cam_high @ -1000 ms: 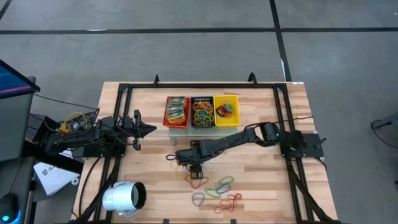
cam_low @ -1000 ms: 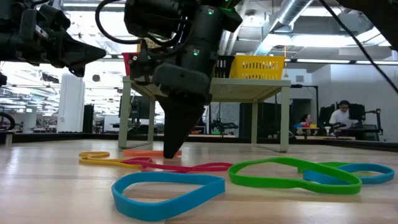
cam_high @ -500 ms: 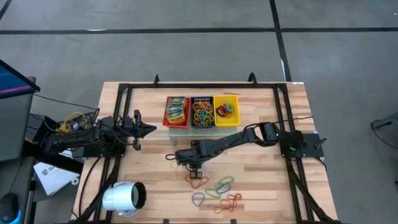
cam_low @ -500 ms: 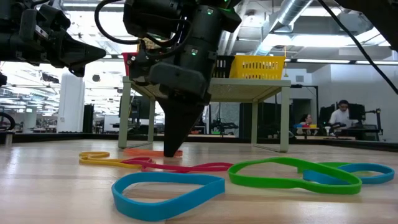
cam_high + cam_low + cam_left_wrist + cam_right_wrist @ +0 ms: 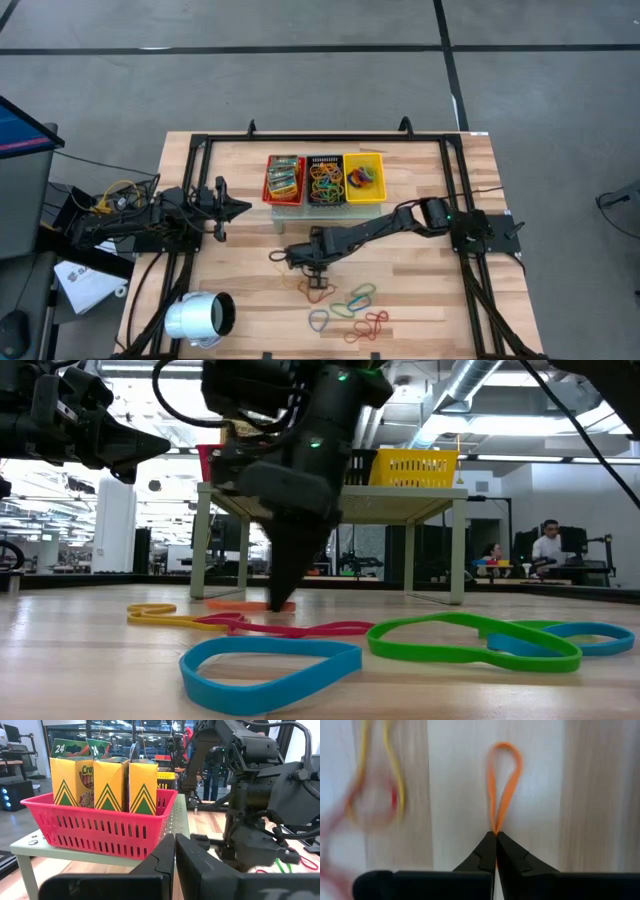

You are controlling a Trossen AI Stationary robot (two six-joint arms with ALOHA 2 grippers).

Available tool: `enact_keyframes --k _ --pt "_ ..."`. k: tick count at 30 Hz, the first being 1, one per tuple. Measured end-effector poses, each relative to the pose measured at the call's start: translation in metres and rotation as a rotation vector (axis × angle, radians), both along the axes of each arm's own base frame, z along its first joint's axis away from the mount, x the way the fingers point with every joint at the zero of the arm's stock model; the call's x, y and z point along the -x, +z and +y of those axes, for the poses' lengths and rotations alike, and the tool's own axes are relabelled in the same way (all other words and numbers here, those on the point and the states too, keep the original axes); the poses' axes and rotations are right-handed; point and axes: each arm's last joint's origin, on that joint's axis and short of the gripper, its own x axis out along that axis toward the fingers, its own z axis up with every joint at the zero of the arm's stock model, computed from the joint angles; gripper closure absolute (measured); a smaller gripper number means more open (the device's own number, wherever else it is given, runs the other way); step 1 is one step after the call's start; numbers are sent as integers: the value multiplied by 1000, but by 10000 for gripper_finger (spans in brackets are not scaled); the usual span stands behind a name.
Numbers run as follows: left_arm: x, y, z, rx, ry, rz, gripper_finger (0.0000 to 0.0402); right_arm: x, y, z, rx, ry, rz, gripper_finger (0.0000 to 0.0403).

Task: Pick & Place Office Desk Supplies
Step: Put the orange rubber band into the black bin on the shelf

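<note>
An orange rubber band [image 5: 504, 780] lies on the wooden table, with my right gripper [image 5: 496, 836] shut on its near end. In the low view the gripper [image 5: 280, 600] points steeply down at the table. Around it lie other loose bands: yellow [image 5: 170, 618], red [image 5: 310, 628], blue [image 5: 270, 665] and green [image 5: 470, 640]. My left gripper [image 5: 240, 208] waits shut and level above the table's left side, touching nothing. My right gripper pinches the orange band's end [image 5: 495, 829] between its two fingertips, squeezing both strands of the loop together. The fingers come from above, slanting steeply down. The remaining loop [image 5: 238, 604] lies flat and slack on the table beyond the fingertips.
A raised stand at the table's far middle carries a red basket [image 5: 284, 178] of crayon boxes, a black basket [image 5: 325, 180] of bands and a yellow basket [image 5: 363, 176]. A white cylinder [image 5: 200, 318] lies at the near left. More bands [image 5: 350, 305] lie near the front edge.
My right gripper has shut on the orange band's end, staying almost in place at the table. The band stays on the table. My left arm has kept still.
</note>
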Motion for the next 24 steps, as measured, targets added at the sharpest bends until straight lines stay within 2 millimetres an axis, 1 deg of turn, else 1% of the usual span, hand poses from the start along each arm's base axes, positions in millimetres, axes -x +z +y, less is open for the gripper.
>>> enact_keyframes --k 2,3,4,7,8,10,13,15,18,21,23,24 --pt "0 0 0 0 0 0 394 10 10 2 24 13 45 401" --pt "0 0 0 0 0 0 394 12 19 4 30 19 31 401" --pt "0 0 0 0 0 0 394 16 33 6 37 26 11 401" --pt "0 0 0 0 0 0 394 31 84 8 58 48 -63 402" --pt "0 0 0 0 0 0 394 37 98 8 70 53 -85 402" --pt "0 0 0 0 0 0 394 47 119 5 108 57 -112 402" --pt "0 0 0 0 0 0 394 66 163 -4 175 26 -223 402" --pt "0 0 0 0 0 0 394 79 190 -16 248 -30 -294 402" --pt "0 0 0 0 0 0 394 90 211 -40 359 -129 -343 403" --pt "0 0 0 0 0 0 394 97 227 -67 405 -222 -383 403" --pt "0 0 0 0 0 0 394 98 230 -86 413 -274 -381 403" --pt "0 0 0 0 0 0 394 96 228 -95 419 -295 -367 403"
